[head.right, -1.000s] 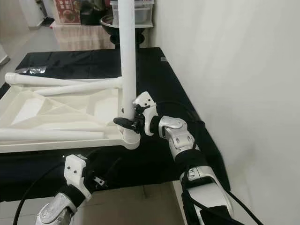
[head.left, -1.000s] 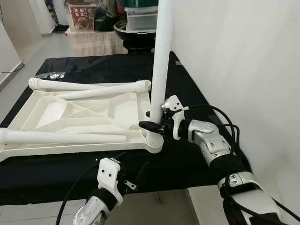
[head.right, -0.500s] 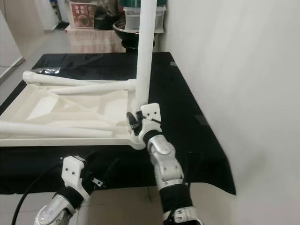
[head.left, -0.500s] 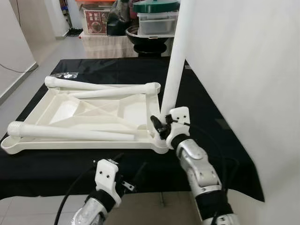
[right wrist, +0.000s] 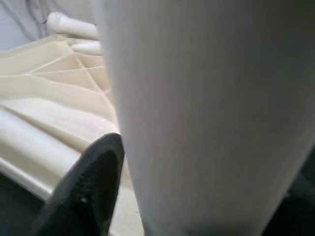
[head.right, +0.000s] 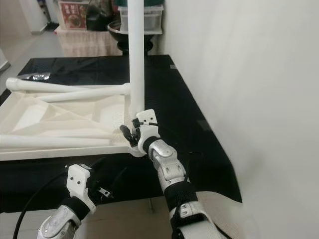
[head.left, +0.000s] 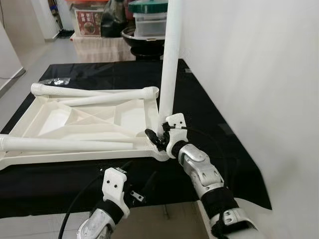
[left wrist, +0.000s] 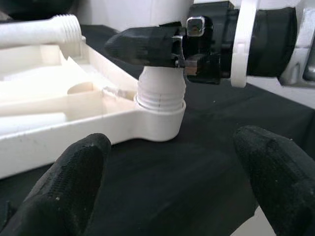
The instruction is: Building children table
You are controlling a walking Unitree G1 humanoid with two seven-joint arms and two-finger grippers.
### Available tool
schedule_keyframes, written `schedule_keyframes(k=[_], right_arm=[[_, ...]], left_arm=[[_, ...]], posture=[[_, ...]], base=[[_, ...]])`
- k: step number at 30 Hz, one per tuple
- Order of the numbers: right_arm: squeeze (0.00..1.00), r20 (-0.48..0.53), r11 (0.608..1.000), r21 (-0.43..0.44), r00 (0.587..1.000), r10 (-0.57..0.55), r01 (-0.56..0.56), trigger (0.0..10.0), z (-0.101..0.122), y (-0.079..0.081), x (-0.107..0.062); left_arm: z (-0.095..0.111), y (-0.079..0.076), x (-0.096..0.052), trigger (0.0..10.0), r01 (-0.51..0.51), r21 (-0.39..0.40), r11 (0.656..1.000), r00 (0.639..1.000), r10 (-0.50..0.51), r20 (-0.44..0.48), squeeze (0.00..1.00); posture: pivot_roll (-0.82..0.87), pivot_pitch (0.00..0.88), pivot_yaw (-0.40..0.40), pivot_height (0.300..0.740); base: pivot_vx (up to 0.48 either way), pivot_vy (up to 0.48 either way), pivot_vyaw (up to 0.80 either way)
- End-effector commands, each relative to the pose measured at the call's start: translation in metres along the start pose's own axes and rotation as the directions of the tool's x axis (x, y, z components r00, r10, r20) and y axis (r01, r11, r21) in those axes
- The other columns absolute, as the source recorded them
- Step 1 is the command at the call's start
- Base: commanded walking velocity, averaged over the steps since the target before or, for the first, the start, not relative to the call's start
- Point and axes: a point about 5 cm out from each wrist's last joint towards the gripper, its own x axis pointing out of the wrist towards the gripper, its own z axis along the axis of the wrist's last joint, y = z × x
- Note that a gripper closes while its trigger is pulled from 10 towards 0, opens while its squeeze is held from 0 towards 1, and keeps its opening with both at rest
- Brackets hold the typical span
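A white plastic table top point(head.left: 75, 157) lies upside down on the black cloth. One white table leg point(head.left: 169, 64) stands upright in its near right corner socket point(left wrist: 160, 115). My right gripper point(head.left: 158, 135) is shut on this leg just above the socket, one black finger point(right wrist: 91, 189) pressed against it. Below the table's front edge, my left gripper point(left wrist: 172, 137) is open, its fingers point(left wrist: 74, 167) wide apart and pointing at the socket without touching anything. Three loose legs lie on the top: one across the near side point(head.left: 65, 144), two along the far side point(head.left: 65, 91).
A white wall point(head.left: 249, 74) runs close along the table's right side. Storage boxes and a black bowl point(head.left: 144, 37) stand behind the table. A clear plastic bag point(head.left: 55, 80) lies on the cloth at the far left. Open floor shows to the left.
My right elbow has swung in from the right toward me while the gripper stayed on the leg's base. The view has shifted. The left gripper has not moved.
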Motion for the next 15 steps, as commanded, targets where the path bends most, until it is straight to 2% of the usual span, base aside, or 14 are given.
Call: schedule_keyframes(k=[1, 4, 7, 8, 10, 15], right_arm=[[0.02, 0.015, 0.999, -0.007, 0.999, 0.048, -0.048, 10.0, 0.005, 0.002, 0.003], [0.0, -0.008, 0.975, -0.124, 0.983, 0.185, -0.185, 10.0, 0.015, -0.009, 0.001], [0.0, -0.027, 0.948, -0.17, 0.963, 0.267, -0.268, 10.0, 0.019, -0.016, -0.001], [0.0, -0.027, 0.948, -0.17, 0.963, 0.267, -0.268, 10.0, 0.019, -0.016, -0.001], [0.0, -0.079, 0.924, -0.208, 0.947, 0.312, -0.321, 10.0, 0.02, -0.022, -0.003], [0.0, -0.107, 0.922, -0.216, 0.947, 0.303, -0.32, 10.0, 0.021, -0.031, -0.003]], left_arm=[[-0.004, 0.0, -0.001, 10.0, -0.01, 0.001, 1.0, 1.0, 0.01, -0.01, 0.0], [-0.005, -0.001, -0.001, 10.0, -0.007, 0.0, 1.0, 1.0, 0.007, -0.012, 0.0], [-0.005, -0.001, -0.001, 10.0, -0.005, 0.0, 1.0, 1.0, 0.005, -0.014, 0.0], [-0.005, -0.001, -0.001, 10.0, -0.005, 0.0, 1.0, 1.0, 0.005, -0.014, 0.0], [-0.005, -0.001, -0.001, 10.0, -0.005, -0.001, 1.0, 1.0, 0.005, -0.013, 0.0], [-0.005, -0.001, 0.0, 10.0, -0.003, -0.002, 1.0, 1.0, 0.003, -0.012, 0.0]], posture=[[0.05, 0.067, -0.054, 0.74], [0.06, 0.056, -0.052, 0.74], [0.06, 0.055, -0.054, 0.74], [0.06, 0.055, -0.054, 0.74], [0.06, 0.057, -0.056, 0.74], [0.06, 0.061, -0.054, 0.74]], base=[[0.0, 0.0, 0.0], [0.0, 0.0, 0.0], [0.0, 0.0, 0.0], [0.0, 0.0, 0.0], [0.0, 0.0, 0.0], [0.0, 0.0, 0.0]])
